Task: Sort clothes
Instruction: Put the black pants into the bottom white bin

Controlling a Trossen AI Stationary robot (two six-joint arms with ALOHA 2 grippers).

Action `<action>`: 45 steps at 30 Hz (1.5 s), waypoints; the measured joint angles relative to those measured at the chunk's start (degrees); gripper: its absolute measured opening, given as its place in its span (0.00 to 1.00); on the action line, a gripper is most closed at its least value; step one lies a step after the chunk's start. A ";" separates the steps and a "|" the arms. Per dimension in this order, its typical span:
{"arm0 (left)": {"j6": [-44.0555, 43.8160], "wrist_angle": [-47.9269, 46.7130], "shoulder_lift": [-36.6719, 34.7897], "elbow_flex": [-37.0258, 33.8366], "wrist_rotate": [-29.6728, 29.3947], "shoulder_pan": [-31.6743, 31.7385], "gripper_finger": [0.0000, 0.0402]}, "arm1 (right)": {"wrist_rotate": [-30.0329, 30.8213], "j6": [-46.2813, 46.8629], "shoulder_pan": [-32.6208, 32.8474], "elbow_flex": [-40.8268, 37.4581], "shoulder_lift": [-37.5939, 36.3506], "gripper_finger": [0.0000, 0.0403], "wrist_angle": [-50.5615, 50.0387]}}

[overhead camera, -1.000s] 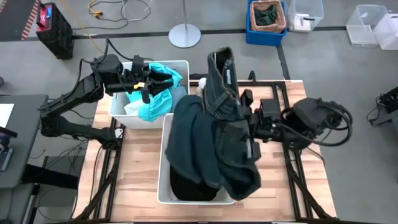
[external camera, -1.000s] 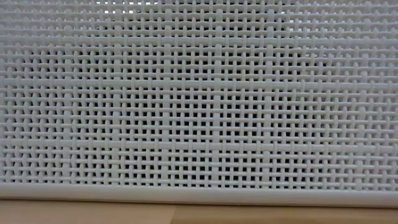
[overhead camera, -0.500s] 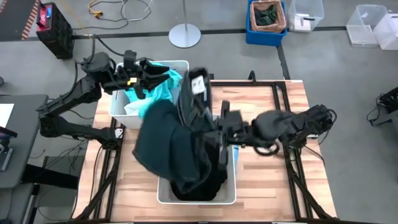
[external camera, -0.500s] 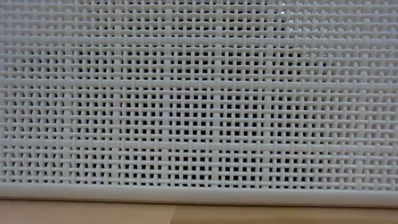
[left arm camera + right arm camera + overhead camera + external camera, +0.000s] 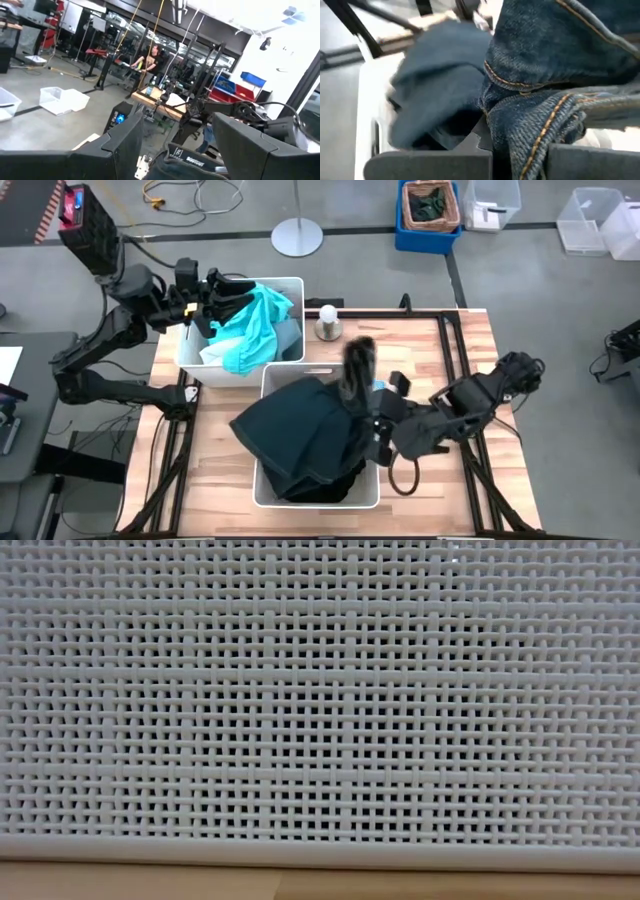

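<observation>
A dark denim garment (image 5: 300,430) hangs over the near white bin (image 5: 268,490), with one end (image 5: 357,365) standing up blurred. My right gripper (image 5: 372,420) is shut on it at the bin's right rim; the denim (image 5: 545,75) fills the right wrist view. A bright teal garment (image 5: 255,320) lies heaped in the far white bin (image 5: 190,360). My left gripper (image 5: 222,286) is open above that bin's far left part, and its own view (image 5: 177,145) looks into the room. The light-blue and black garments show only in part. My right gripper pinches a bunched, stitched seam fold of the denim (image 5: 530,125) between its two fingers, in several layers. It comes at a slant from the table's right side. The rest of the garment hangs over the near bin.
A small bottle (image 5: 327,322) stands on the table between the two bins, near the far edge. The near bin's lattice wall (image 5: 320,700) fills the low view. Bare wood (image 5: 440,350) lies at the far right of the table.
My right gripper has swung down and toward the table's near edge with the denim, which hung high over the table and now hangs lower over the near bin. My left gripper has drawn back toward the far left corner, and the teal garment has stayed where it was in its bin.
</observation>
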 joint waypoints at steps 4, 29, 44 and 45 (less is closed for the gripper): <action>-0.17 -0.33 -0.07 0.00 -0.02 0.00 0.57 | -2.35 7.88 1.78 0.11 0.57 0.09 -11.91; -0.51 -2.37 1.51 0.00 -0.04 0.00 0.57 | -19.99 -18.91 -6.86 -0.22 14.10 0.15 3.28; 0.54 -11.92 1.51 0.00 -0.39 -0.02 0.57 | -28.30 -20.97 -8.30 -0.22 13.01 0.61 6.45; 0.78 -13.04 1.48 0.00 -0.50 -0.02 0.57 | -28.28 -20.91 -8.06 -0.22 12.44 0.63 7.08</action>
